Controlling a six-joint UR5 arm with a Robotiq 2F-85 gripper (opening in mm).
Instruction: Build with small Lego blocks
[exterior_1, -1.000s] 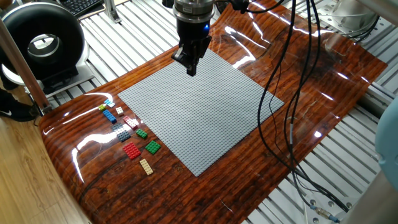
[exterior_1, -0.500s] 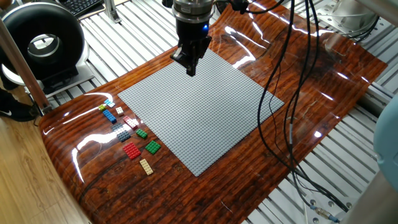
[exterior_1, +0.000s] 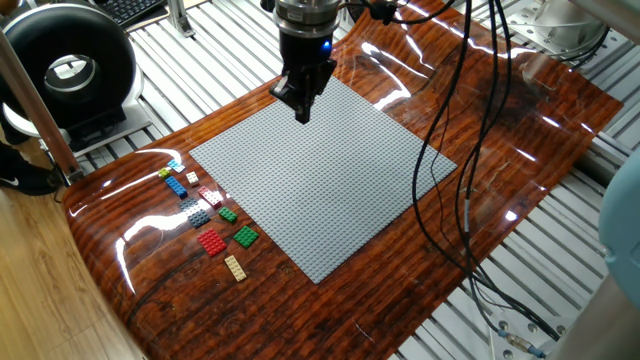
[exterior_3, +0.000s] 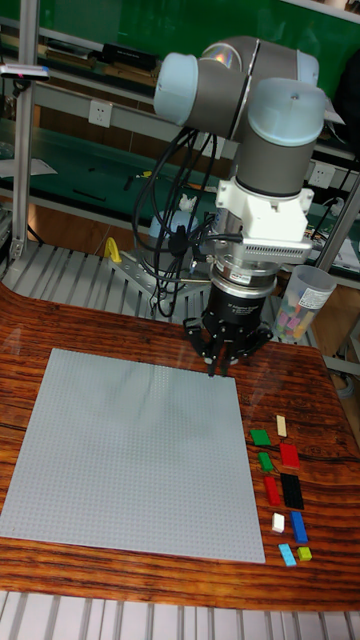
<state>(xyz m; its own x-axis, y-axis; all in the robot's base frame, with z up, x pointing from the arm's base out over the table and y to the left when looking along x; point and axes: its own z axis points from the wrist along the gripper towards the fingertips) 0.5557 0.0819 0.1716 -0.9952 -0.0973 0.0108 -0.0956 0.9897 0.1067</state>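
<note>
Gripper (exterior_1: 302, 110) narrowed, apparently empty, above grey baseplate (exterior_1: 330, 190)

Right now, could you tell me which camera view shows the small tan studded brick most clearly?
The fixed view shows the small tan studded brick best: nearest the camera, studs visible. In the tall fixed view it sits smaller, beside the large grey studded baseplate.

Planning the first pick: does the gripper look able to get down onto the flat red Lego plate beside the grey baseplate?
Probably yes: the gripper hangs over the grey baseplate, and nothing covers the flat red Lego plate, though neighbouring bricks lie close.
</note>
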